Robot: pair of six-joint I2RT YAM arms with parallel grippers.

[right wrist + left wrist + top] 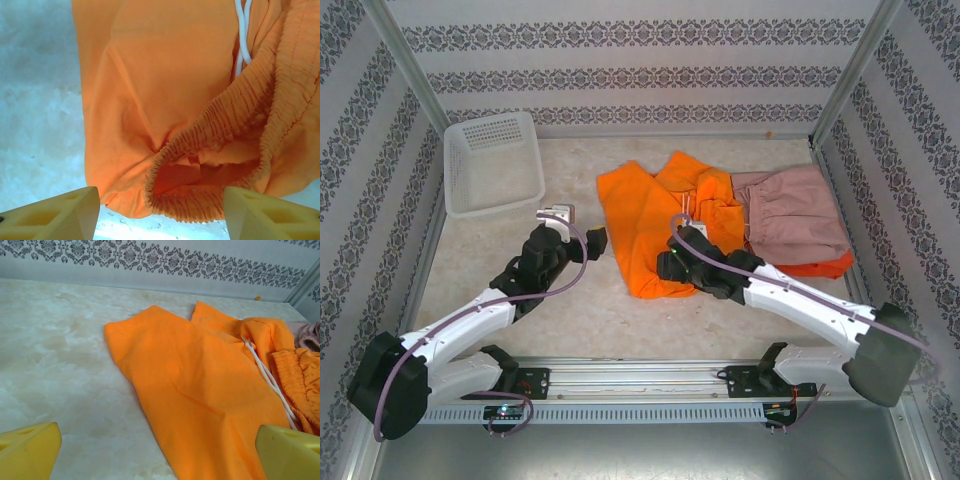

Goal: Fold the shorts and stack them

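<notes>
The yellow-orange shorts (648, 222) lie spread out mid-table, white drawstring (242, 30) showing. To their right are the dusty pink shorts (790, 208), lying on top of the red-orange shorts (825, 266), of which just an edge peeks out. My left gripper (597, 242) hovers just left of the orange leg (200, 385), its jaws wide open and its yellow fingers (27, 450) holding nothing. My right gripper (160, 217) is open over the near end of the orange shorts. The gathered elastic waistband (200, 200) lies loose below its fingers (60, 217), not pinched.
A white mesh basket (492, 163) stands at the back left. Patterned walls enclose the table on three sides, with metal posts in the back corners. Bare marble tabletop (520, 350) lies to the left of and in front of the shorts.
</notes>
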